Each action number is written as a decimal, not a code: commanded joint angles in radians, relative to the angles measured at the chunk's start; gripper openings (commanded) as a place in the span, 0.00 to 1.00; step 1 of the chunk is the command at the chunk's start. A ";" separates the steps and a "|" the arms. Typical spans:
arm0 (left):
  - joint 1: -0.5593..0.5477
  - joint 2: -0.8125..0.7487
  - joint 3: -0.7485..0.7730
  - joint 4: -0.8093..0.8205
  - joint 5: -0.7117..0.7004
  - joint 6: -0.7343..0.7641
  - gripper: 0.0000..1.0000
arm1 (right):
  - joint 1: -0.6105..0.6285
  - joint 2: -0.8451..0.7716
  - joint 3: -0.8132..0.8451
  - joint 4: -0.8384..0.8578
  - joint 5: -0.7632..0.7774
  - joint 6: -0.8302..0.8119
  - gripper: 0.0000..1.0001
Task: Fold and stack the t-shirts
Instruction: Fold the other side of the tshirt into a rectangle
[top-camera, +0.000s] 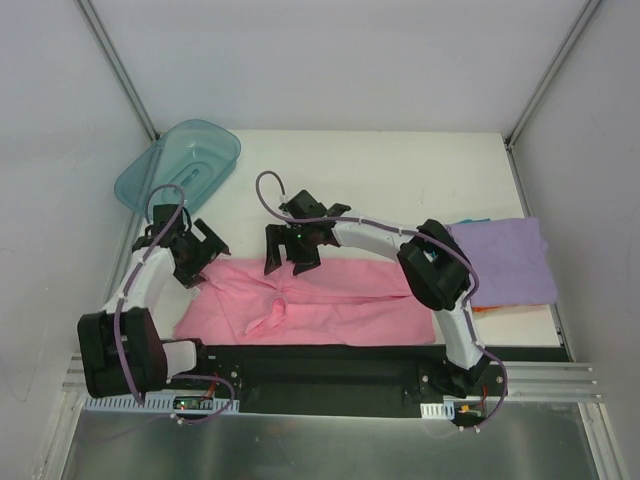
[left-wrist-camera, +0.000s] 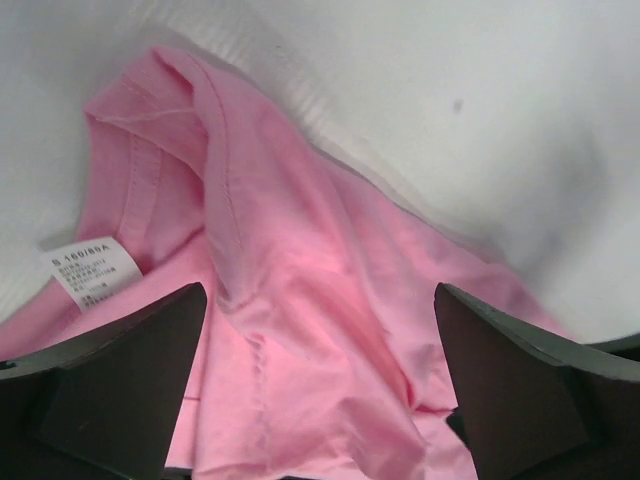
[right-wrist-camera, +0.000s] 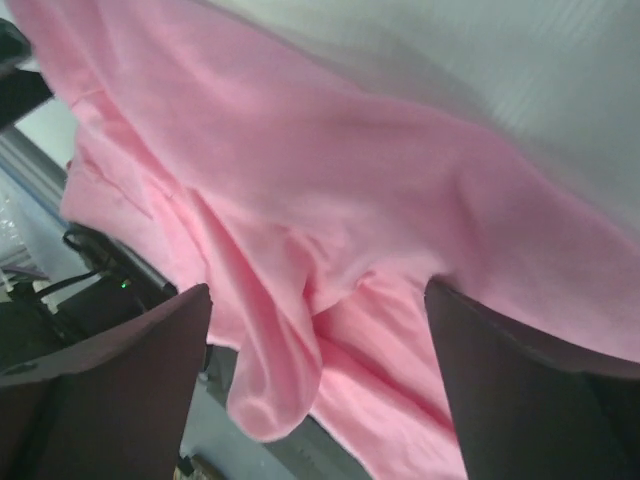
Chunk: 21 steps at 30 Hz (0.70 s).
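Folding half done: long-folded pink cloth t-shirt (top-camera: 330, 305) unstacked, left fingers (left-wrist-camera: 120, 385) and right fingers (right-wrist-camera: 100, 395) released, folded lavender tee (top-camera: 505, 262) waiting.

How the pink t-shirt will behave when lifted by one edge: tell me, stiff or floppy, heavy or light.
Probably floppy: the pink t-shirt lies flat with soft creases and a bunched ridge, so it would likely drape from any pinch. Likely light: the cloth looks thin. Pushed, it would probably wrinkle rather than slide whole over the table.
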 joint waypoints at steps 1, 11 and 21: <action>0.006 -0.184 0.017 -0.046 0.047 -0.050 0.99 | 0.017 -0.161 -0.012 -0.046 -0.062 -0.064 0.96; 0.008 -0.295 0.016 -0.089 0.059 -0.056 0.99 | 0.103 -0.210 -0.038 0.164 -0.264 -0.051 0.97; 0.008 -0.134 0.023 -0.066 0.160 -0.024 0.99 | 0.157 -0.114 -0.119 0.234 -0.338 -0.022 0.97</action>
